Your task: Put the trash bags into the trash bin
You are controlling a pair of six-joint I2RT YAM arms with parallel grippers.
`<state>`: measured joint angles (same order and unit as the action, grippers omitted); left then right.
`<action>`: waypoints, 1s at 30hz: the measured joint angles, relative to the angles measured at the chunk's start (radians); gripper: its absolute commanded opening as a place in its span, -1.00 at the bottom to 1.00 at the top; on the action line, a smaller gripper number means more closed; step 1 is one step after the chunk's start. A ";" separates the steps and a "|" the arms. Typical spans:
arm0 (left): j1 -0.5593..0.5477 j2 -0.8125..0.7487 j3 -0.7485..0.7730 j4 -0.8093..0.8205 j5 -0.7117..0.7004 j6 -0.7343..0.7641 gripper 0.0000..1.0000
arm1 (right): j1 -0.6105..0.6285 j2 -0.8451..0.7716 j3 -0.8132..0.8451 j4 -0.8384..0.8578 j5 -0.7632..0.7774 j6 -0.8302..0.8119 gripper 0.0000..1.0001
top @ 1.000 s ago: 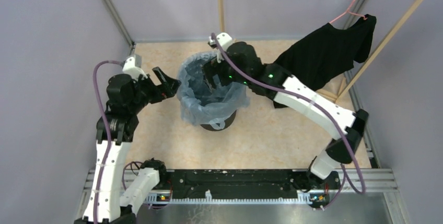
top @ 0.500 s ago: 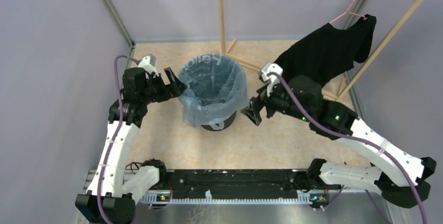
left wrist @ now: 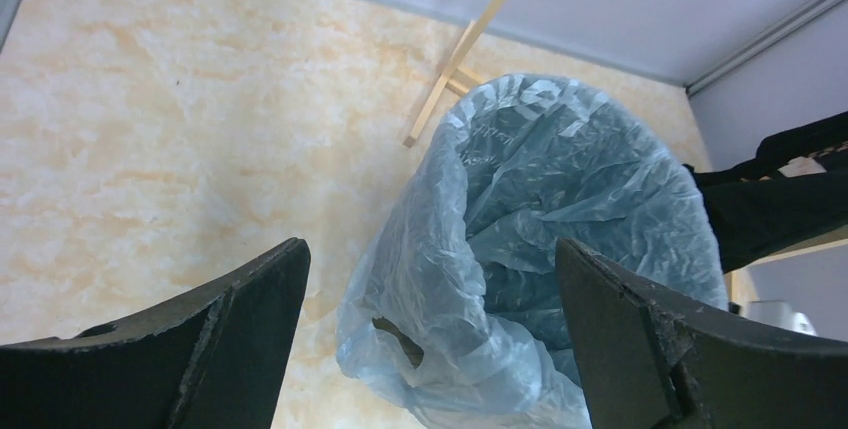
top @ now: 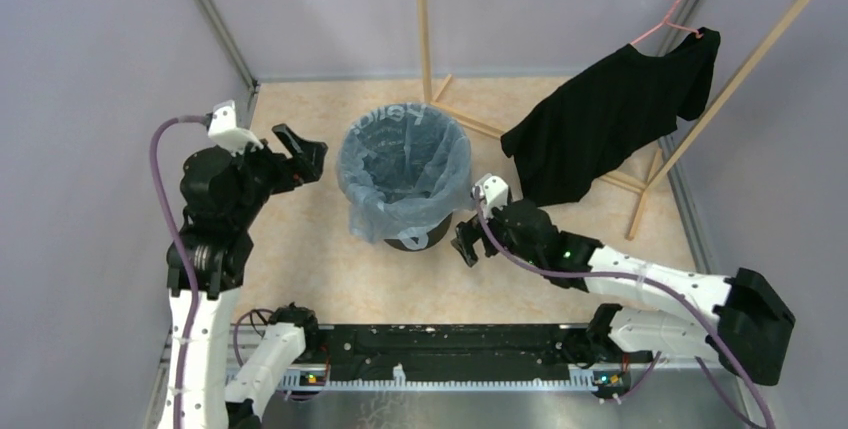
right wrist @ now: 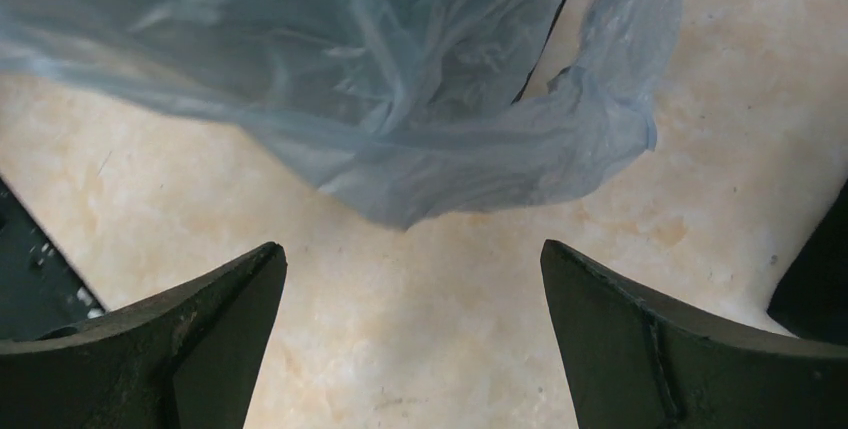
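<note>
Left gripper [top: 302, 150] gaped wide and empty just left of the trash bin [top: 415, 238] in the top view, while the right gripper [top: 467, 244], equally wide and empty, sat low by the bin's base on its right. The pale blue trash bag [top: 405, 164] lined the bin, folded out over the rim, apparently to hold it open. From the left wrist, spread fingers [left wrist: 240, 349] framed the bag's mouth. From the right wrist, the jaws flanked the loose hem hanging down the bin's side above the floor [right wrist: 420, 329], probably lined up to tidy it.
</note>
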<state>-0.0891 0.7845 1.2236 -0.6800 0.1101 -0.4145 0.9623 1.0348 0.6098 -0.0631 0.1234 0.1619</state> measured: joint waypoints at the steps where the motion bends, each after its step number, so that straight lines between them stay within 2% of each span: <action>1: 0.000 -0.016 0.003 -0.002 -0.003 -0.004 0.97 | 0.001 0.023 -0.028 0.078 0.016 -0.001 0.97; 4: 0.000 -0.043 0.005 -0.003 -0.008 -0.014 0.97 | 0.003 0.124 -0.086 0.308 0.045 -0.002 0.97; 8: 0.000 -0.047 0.005 -0.020 -0.011 -0.029 0.97 | 0.004 0.346 -0.084 0.592 0.045 -0.002 0.97; 13: 0.000 -0.045 0.024 -0.059 -0.018 -0.028 0.97 | 0.004 0.559 0.023 0.748 0.059 -0.002 0.97; 21: 0.000 -0.101 0.076 -0.093 -0.044 -0.021 0.97 | 0.004 0.992 0.464 0.892 0.100 -0.010 0.97; 26: 0.000 -0.130 0.112 -0.110 -0.062 -0.005 0.97 | 0.003 1.253 0.821 0.879 0.071 -0.071 0.97; 30: 0.000 -0.135 0.120 -0.145 -0.073 -0.002 0.97 | -0.003 1.454 1.151 0.784 0.010 -0.146 0.97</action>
<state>-0.0887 0.6498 1.3434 -0.8253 0.0368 -0.4160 0.9596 2.4886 1.7607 0.7204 0.1333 0.0158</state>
